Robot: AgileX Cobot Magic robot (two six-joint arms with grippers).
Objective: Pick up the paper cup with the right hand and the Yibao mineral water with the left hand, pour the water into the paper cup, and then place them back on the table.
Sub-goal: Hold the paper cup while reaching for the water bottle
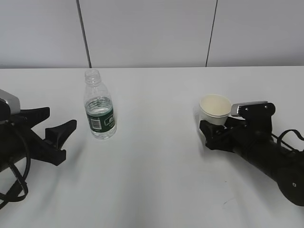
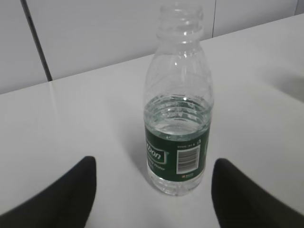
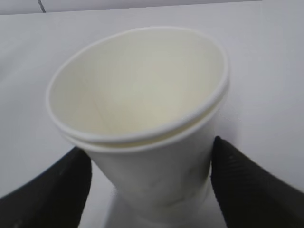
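The Yibao mineral water [image 1: 99, 112] stands upright and capless on the white table [image 1: 156, 161], left of centre, about half full. In the left wrist view the bottle [image 2: 178, 118] shows its green label and barcode. My left gripper [image 1: 61, 121] is open, to the left of the bottle and clear of it; the bottle stands just beyond the fingertips [image 2: 153, 164]. The paper cup [image 1: 214, 108] sits tilted between the jaws of my right gripper [image 1: 216, 124]. In the right wrist view both fingers press the cup's wall [image 3: 142, 142] below its doubled rim, gripper [image 3: 149, 159] shut on it. The cup is empty.
A grey panelled wall [image 1: 152, 33] runs behind the table's far edge. The left arm's black cable [image 1: 19, 180] loops at the front left. The right arm's body [image 1: 270, 156] lies over the front right of the table.
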